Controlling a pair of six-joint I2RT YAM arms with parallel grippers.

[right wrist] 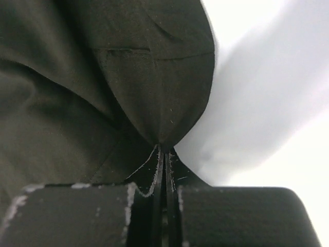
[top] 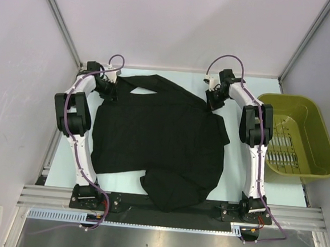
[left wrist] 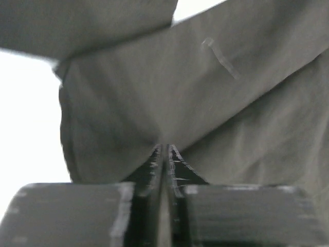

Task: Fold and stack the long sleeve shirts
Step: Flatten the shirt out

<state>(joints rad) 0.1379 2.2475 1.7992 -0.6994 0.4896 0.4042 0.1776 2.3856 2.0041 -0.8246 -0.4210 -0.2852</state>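
Two arms, two pincers, one basket, and one black heap of cloth: that's my count from the top camera.

Starting left: the left arm (top: 74, 116) reaches to the far left corner of the worktop (top: 235, 169). The left pincer (top: 111, 90) sits right on the far left edge of the long sleeve shirt (top: 158, 134). On the left wrist feed the left pincer (left wrist: 165, 149) has its jaws pressed together with a pinch of the long sleeve shirt (left wrist: 231, 103) caught at the tips, the fabric fanning out from there.

Middle: the shirt lies spread across the worktop between the arms, and a bunched lobe reaches down to the near edge. I can't tell whether that lobe is a second garment or part of the same one.

Moving right: the right pincer (top: 215, 102) is on the far right edge of the cloth. The right wrist feed shows the right pincer (right wrist: 164, 146) clamped tight on a peaked fold of the long sleeve shirt (right wrist: 77, 103). The right arm (top: 256, 128) runs back to its base.

Far right: one olive-green basket (top: 322, 141) sits beside the right arm, apart from the cloth.
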